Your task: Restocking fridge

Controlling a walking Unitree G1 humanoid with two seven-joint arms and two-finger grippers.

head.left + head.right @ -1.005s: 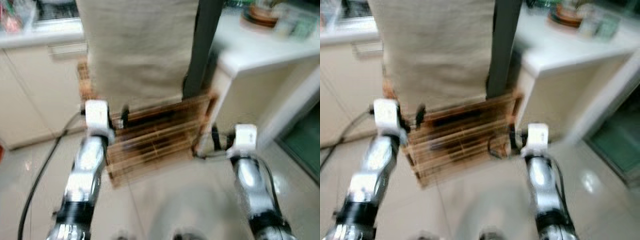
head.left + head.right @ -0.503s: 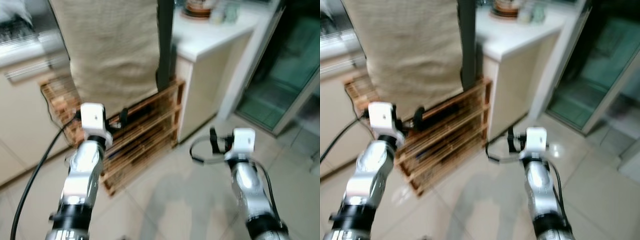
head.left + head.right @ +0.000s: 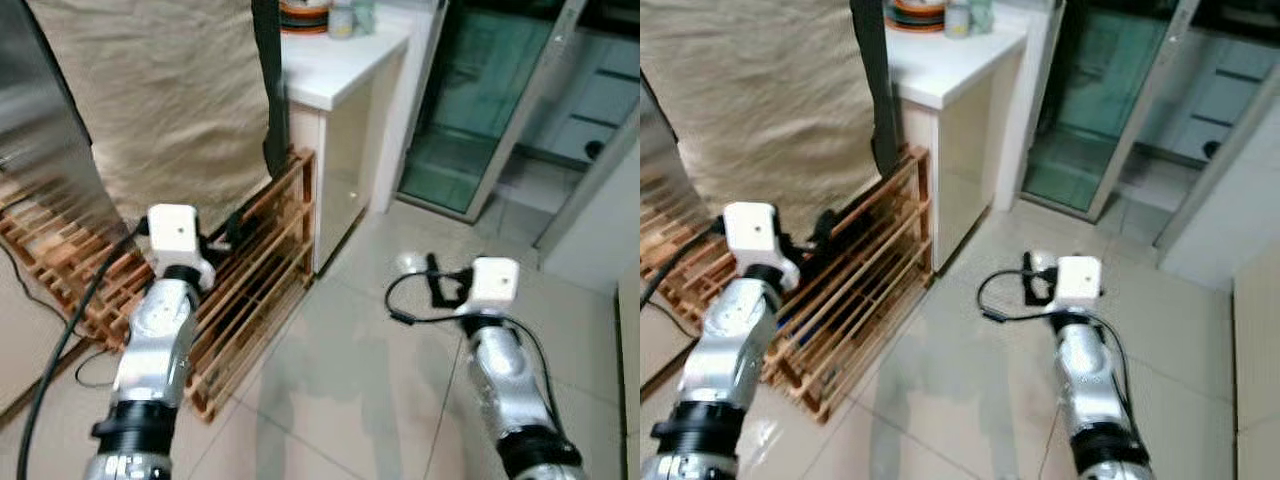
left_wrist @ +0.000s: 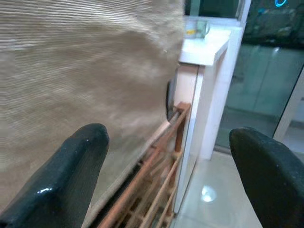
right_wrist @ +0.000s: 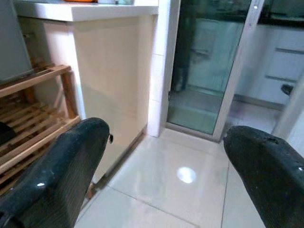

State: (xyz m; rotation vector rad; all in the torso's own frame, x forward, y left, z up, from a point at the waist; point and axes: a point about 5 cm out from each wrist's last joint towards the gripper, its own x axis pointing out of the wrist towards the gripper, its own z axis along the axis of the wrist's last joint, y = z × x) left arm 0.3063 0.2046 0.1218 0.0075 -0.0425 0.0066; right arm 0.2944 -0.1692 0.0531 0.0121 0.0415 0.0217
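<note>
Home kitchen — white counter (image 3: 335, 70), tiled floor (image 3: 370, 350)

We see our left gripper (image 4: 166, 166) with fingers (image 4: 71, 175) spread wide, beige cloth (image 4: 85, 71) hanging, wooden slatted rack (image 4: 156, 190) beneath, white counter (image 4: 206, 47) beside, glass door (image 4: 266, 80) beyond.

Our left arm (image 3: 155, 345) is a rounded tube of polished silver metal that catches the room's light, ringed near the elbow by a black band with a ridged collar beneath it. A white, box-shaped wrist block (image 3: 172, 228) with a small dark dot on its face caps it, and a thick black cable (image 3: 62, 350) trails down beside it. Our right arm (image 3: 503, 385) has the same silver shell, black band and white block (image 3: 495, 280), with a thin black wire (image 3: 420, 312) looping out from the wrist. Our fingers (image 4: 71, 175) are broad, rounded and glossy black; those on the right (image 5: 57, 175) show a fine woven texture.
</note>
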